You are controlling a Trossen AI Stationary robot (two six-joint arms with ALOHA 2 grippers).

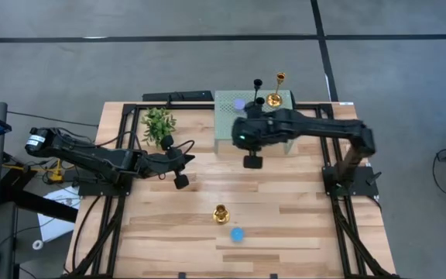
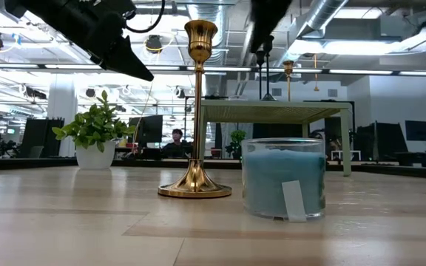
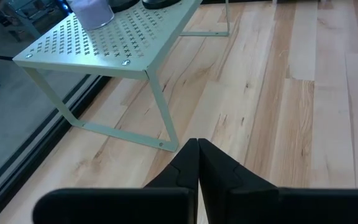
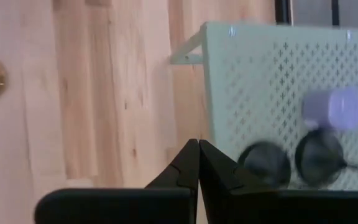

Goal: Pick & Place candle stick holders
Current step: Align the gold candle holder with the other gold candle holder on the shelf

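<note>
A gold candle stick holder (image 1: 221, 214) stands upright on its round base near the table's front, and also shows in the low view (image 2: 197, 111). On the pale green perforated shelf (image 1: 227, 116) stand a gold holder (image 1: 278, 87) and two black holders (image 1: 258, 89). Two black bases (image 4: 265, 163) (image 4: 319, 155) show in the right wrist view. My right gripper (image 1: 252, 162) (image 4: 199, 149) is shut and empty, just in front of the shelf's near edge. My left gripper (image 1: 181, 180) (image 3: 199, 148) is shut and empty over the table's left middle.
A blue candle in a glass jar (image 1: 238, 234) (image 2: 283, 177) stands just nearer than the gold holder. A purple candle (image 1: 241, 105) sits on the shelf. A green potted plant (image 1: 159, 124) stands at the far left. Bare wood lies between the shelf and the front gold holder.
</note>
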